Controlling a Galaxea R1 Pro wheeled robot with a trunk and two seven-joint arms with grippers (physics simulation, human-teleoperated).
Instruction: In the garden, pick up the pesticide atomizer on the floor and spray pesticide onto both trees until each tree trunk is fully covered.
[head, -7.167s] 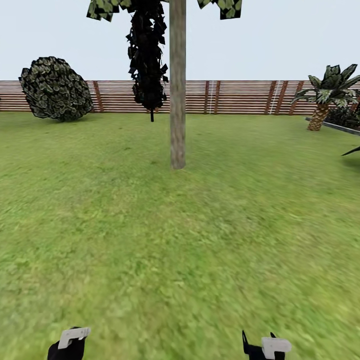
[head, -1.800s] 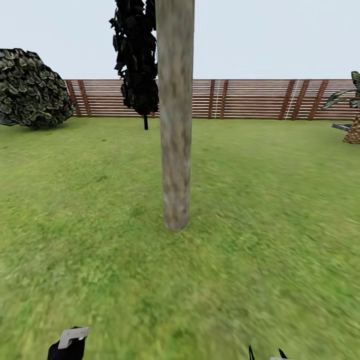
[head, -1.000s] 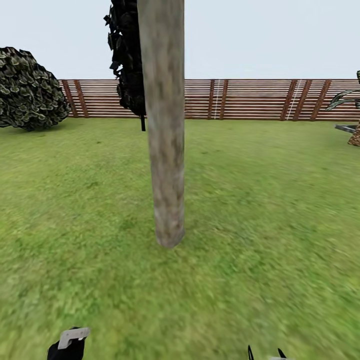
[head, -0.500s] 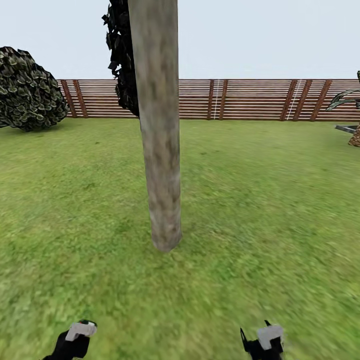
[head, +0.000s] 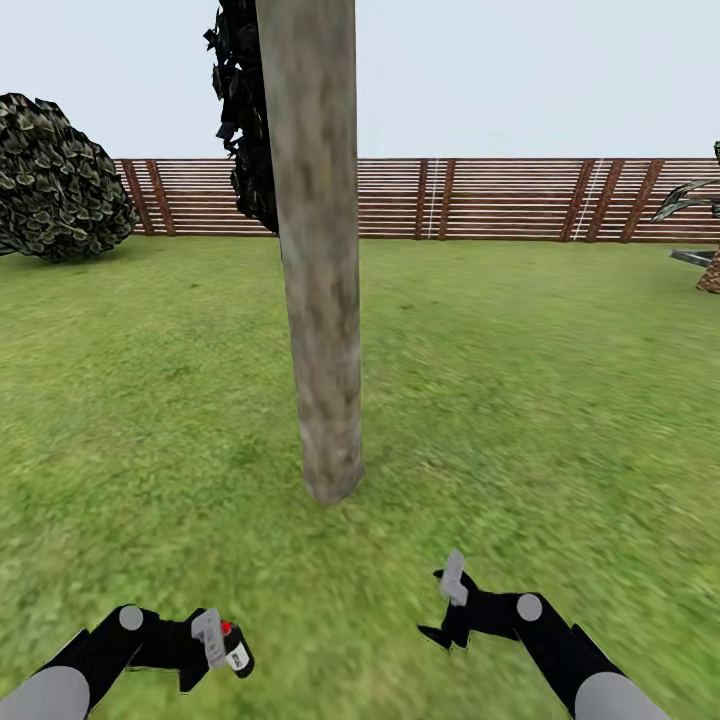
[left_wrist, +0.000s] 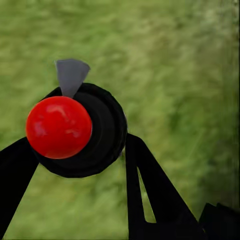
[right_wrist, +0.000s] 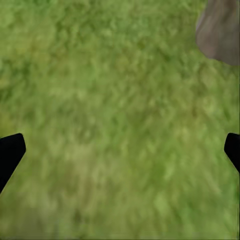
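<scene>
Head view, over lawn (head: 520, 400): tree trunk (head: 318, 260) upright just ahead, slightly toward the left arm's side, base planted in grass, top cut by the frame. Open lawn all round the trunk, wide and bare out to the slat fence (head: 480, 198) along the far edge. Round bush (head: 55, 180) at the far left by the fence, dark narrow tree (head: 245, 110) behind the trunk, palm (head: 705, 230) at the far right edge.

Left tool (head: 215, 645) low over the near lawn, clenched on the pesticide atomizer (head: 236, 652), red top showing. Left wrist view: atomizer (left_wrist: 80, 129) seen end-on, red cap in a dark body, black fingers (left_wrist: 145, 190) pressed against both sides, grass beneath. Well short of the trunk, grass between.

Right tool (head: 447, 612) low over the near lawn on the other side, released, nothing held. Right wrist view: finger tips (right_wrist: 10, 152) spread to opposite edges, bare grass between, trunk base (right_wrist: 220, 30) in a corner.
</scene>
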